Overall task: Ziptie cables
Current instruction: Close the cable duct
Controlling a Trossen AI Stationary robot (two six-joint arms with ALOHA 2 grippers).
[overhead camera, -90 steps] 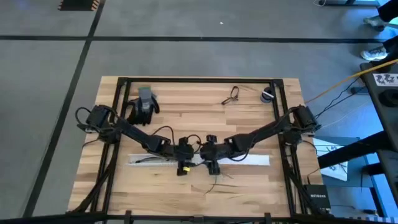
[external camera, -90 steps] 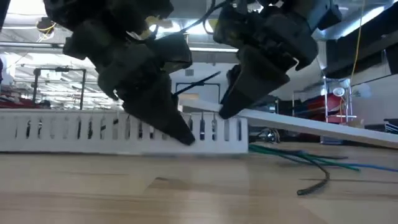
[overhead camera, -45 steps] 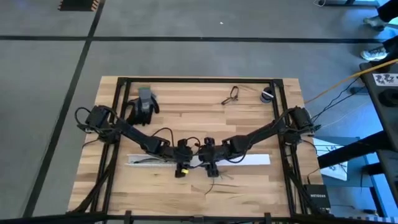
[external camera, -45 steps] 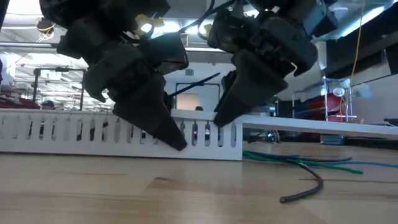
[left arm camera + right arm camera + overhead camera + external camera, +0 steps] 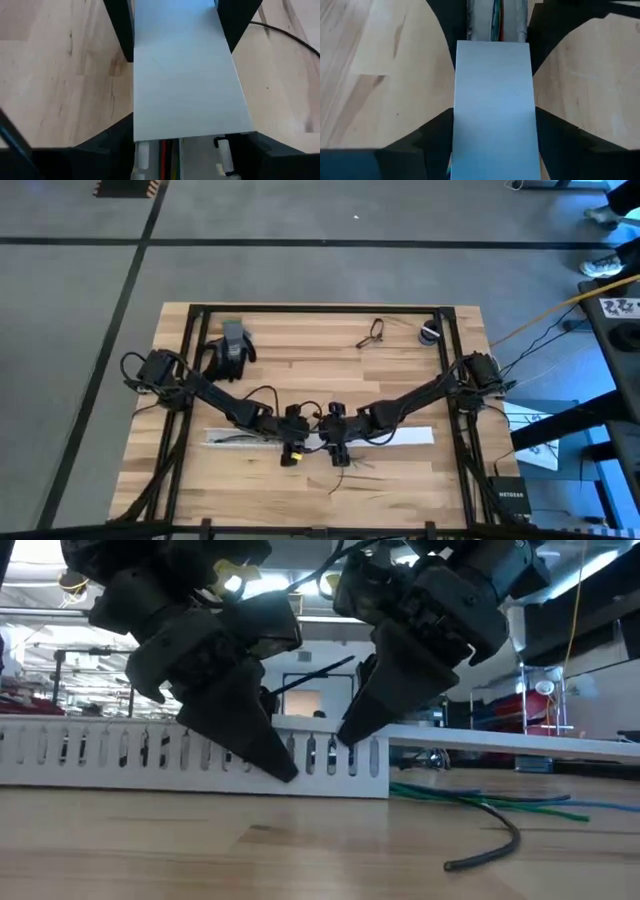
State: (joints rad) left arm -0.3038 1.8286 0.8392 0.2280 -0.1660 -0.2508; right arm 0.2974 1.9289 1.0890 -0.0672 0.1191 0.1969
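Even overhead light on the wooden table (image 5: pixel 300 370) in the high view, soft short shadows under both arms. In the low view, ceiling lamps (image 5: pixel 232 580) glare behind backlit, near-black grippers; the near tabletop blurs. Both wrist views are bright, the white cover strip (image 5: pixel 187 90) soft and slightly washed out.

My two grippers hang down from the top of the frame — the left gripper (image 5: pixel 280 768) at centre left, the right gripper (image 5: pixel 350 730) at centre, both tips against the white slotted duct (image 5: pixel 100 750). At lower right, loose cables (image 5: pixel 500 815) lie on the wooden table (image 5: pixel 200 850) — one dark strand curls forward.
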